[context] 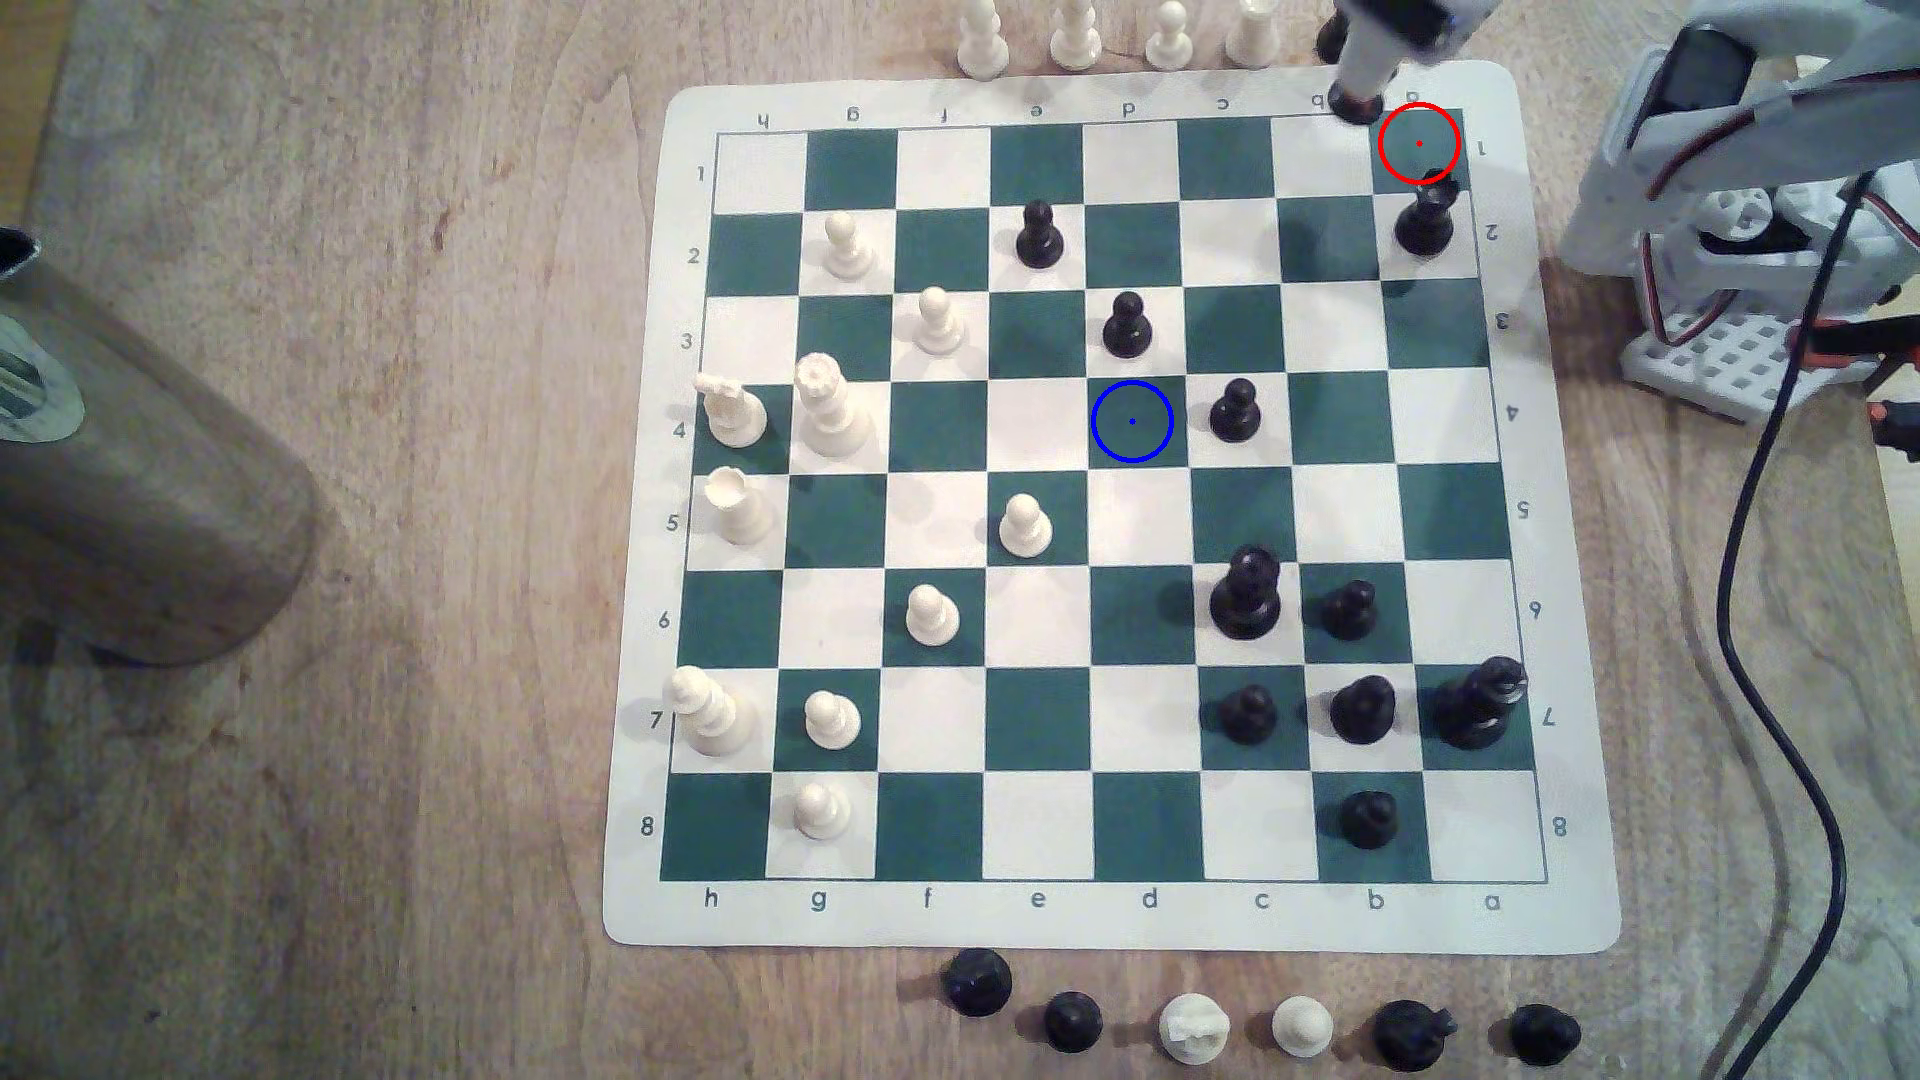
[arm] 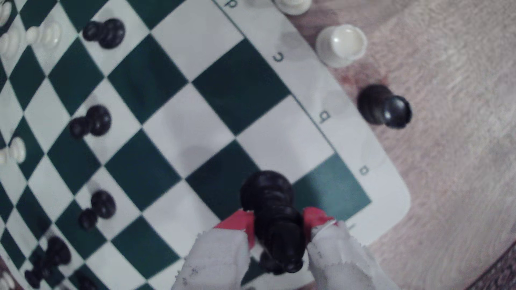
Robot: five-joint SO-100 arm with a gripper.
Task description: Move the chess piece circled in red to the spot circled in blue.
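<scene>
Tape-wrapped end effector (arm: 279, 237) around matte black piece (arm: 276, 220)

The chess mat (context: 1112, 919) carries printed coordinates on its white border: letters h to a along the near edge, the same letters inverted along the far edge, and numerals 1 to 8 down both sides. In the wrist view, the border letters d, c, b and a are legible.
</scene>
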